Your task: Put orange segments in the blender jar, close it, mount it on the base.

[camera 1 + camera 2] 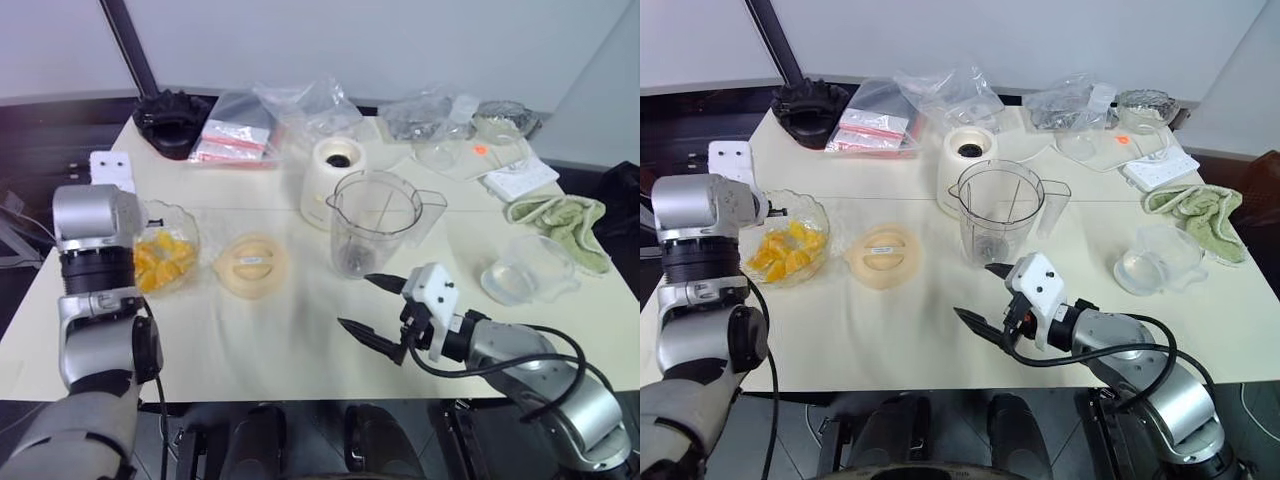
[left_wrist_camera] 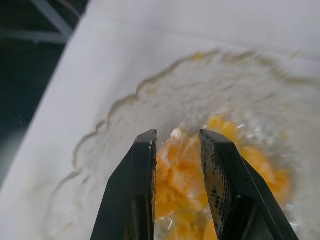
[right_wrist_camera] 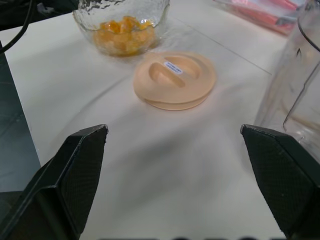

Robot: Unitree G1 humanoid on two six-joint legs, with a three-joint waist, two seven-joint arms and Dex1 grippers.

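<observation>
The left gripper [image 2: 177,150] hangs over the glass bowl [image 1: 818,212] by the table's [image 1: 300,340] left edge, its fingers part shut with nothing between them. Orange pieces [image 1: 785,252] lie in the bowl. The right gripper [image 1: 368,305] is wide open near the front edge. The jar [image 1: 375,220] stands mid-table, touching the base [image 1: 333,175] behind it. The lid [image 1: 250,265] lies flat between bowl and jar.

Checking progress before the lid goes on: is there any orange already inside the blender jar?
No, the blender jar stands empty on the table, and the orange segments lie in the glass bowl.
</observation>
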